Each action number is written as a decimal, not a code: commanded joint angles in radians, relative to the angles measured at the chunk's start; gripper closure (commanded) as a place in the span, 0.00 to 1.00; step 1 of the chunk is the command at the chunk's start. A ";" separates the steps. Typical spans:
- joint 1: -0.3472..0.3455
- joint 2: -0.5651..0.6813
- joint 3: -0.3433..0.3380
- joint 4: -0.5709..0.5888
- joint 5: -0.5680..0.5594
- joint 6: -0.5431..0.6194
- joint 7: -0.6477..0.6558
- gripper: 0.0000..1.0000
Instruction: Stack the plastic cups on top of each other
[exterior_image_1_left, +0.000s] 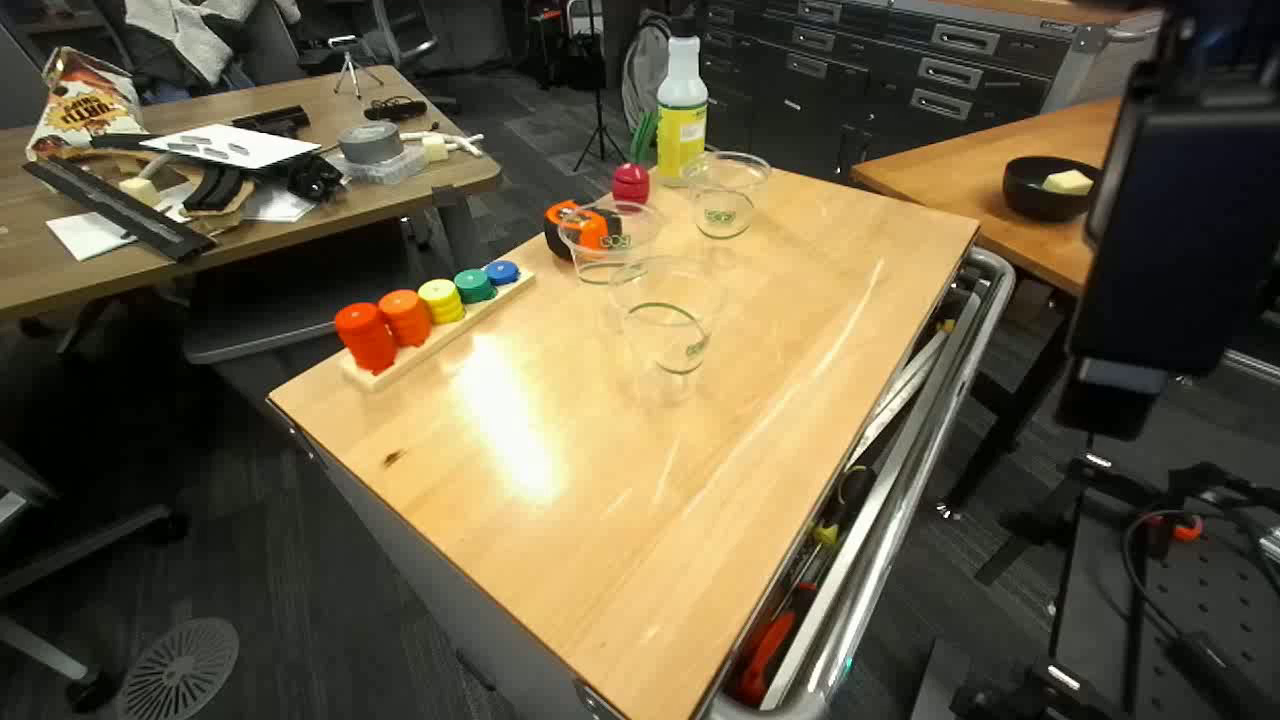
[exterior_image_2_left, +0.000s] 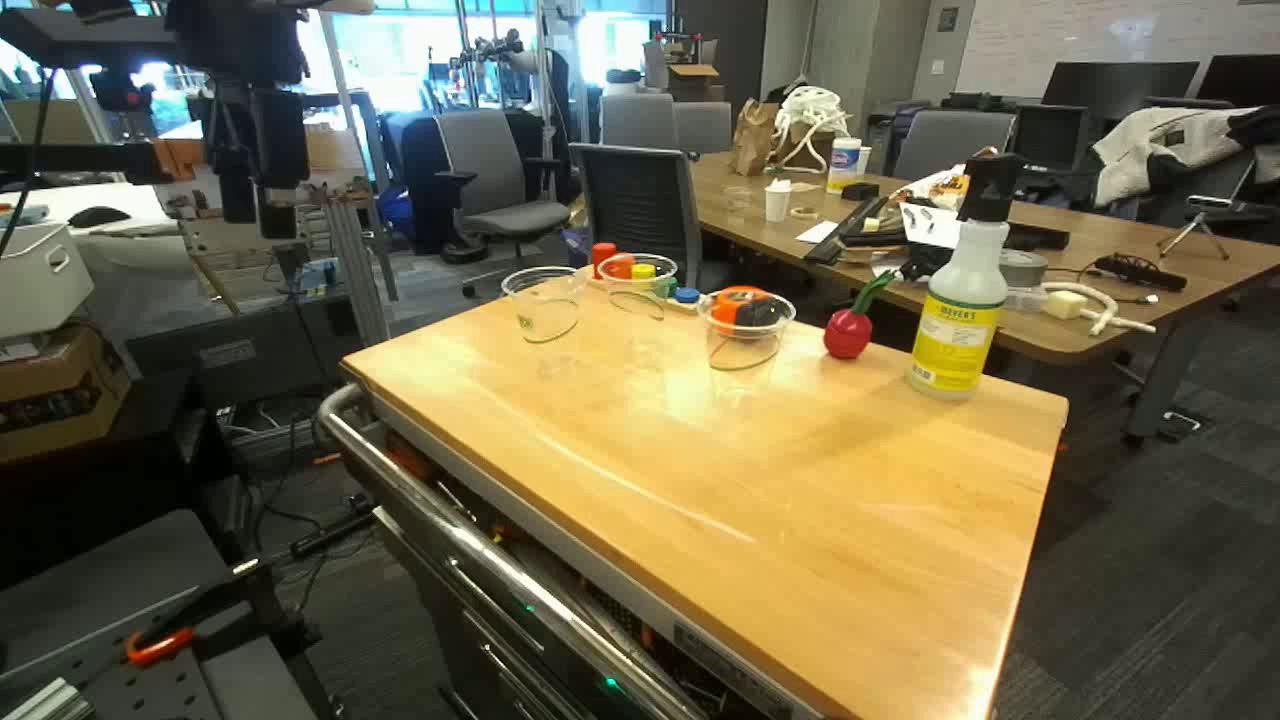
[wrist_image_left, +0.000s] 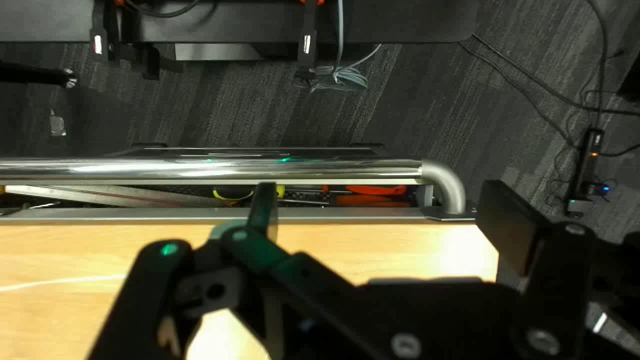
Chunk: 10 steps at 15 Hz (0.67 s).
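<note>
Wooden cart top (exterior_image_2_left: 820, 480) is streaked with bright glare. At far left in an exterior view, the gripper (wrist_image_left: 380, 205) is held high, well clear of any cup, its jaws spread apart, nothing clasped. Stacking is judged not yet begun; next, the left cup (exterior_image_2_left: 545, 317) could be pinched lightly by its wall and lowered squarely into the middle cup (exterior_image_2_left: 630, 299). Both, like the right cup (exterior_image_2_left: 742, 345), are stood upright, unnested, with no contents seen. Farther right, a spray bottle (exterior_image_2_left: 958, 320) is placed; its fill cannot be told.
</note>
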 joint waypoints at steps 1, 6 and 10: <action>0.008 0.001 -0.008 0.005 -0.003 -0.001 0.003 0.00; 0.008 0.001 -0.007 0.016 -0.003 0.000 0.003 0.00; -0.053 0.040 0.003 0.025 -0.080 0.110 0.136 0.00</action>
